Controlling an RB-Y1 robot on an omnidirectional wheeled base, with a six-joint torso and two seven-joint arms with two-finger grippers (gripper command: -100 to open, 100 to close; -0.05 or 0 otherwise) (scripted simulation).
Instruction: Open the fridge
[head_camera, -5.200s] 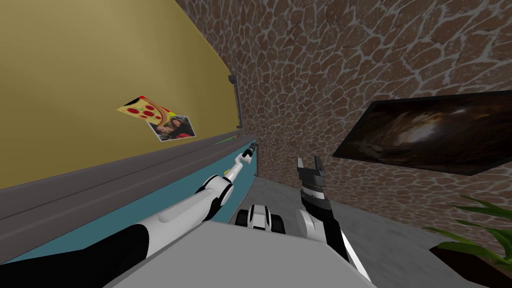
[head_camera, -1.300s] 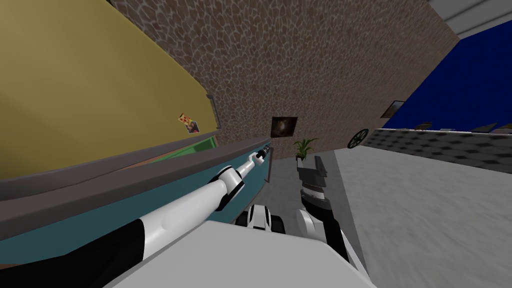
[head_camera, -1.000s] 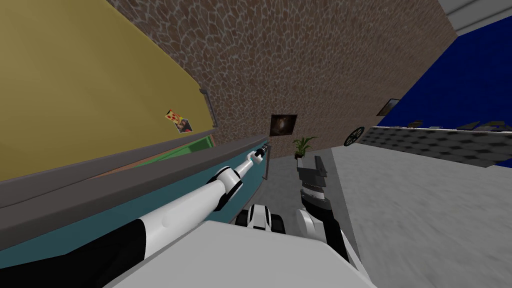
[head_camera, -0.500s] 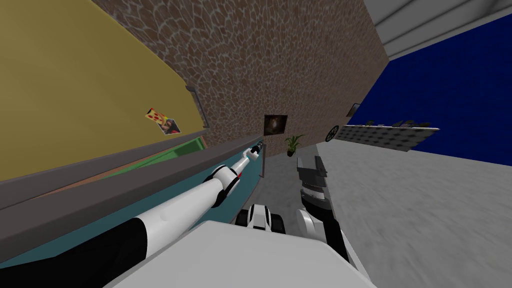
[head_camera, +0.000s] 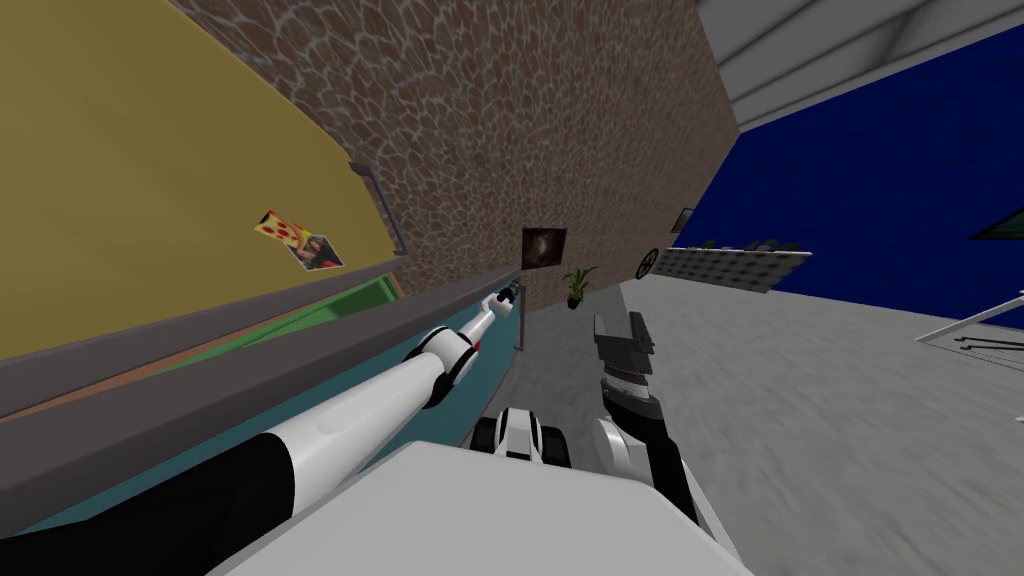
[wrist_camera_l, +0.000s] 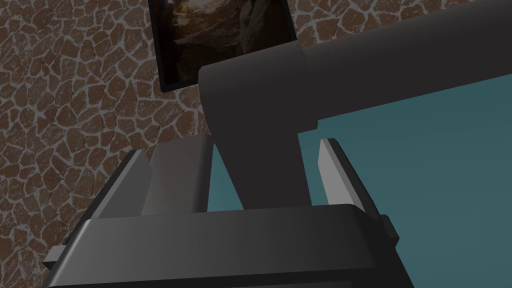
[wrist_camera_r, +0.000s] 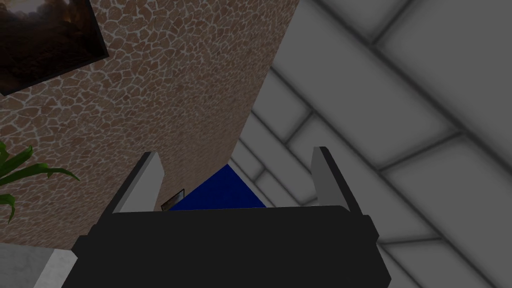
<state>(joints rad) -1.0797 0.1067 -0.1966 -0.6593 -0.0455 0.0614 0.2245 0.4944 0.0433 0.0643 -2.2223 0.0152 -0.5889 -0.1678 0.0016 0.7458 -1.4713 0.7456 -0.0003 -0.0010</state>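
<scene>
Teal fridge door (wrist_camera_l: 430, 170) swung wider, left pincer (wrist_camera_l: 232, 150) spread around its dark handle (wrist_camera_l: 350, 75), right pincer (wrist_camera_r: 236, 154) spread, empty

Left hand (head_camera: 508, 293) is at the dark handle (head_camera: 521, 320) on the teal door's (head_camera: 492, 368) far end. Right hand (head_camera: 620, 328) stands raised nearby, fingers apart. Green strip (head_camera: 330, 305) below the yellow door (head_camera: 120, 200).
</scene>
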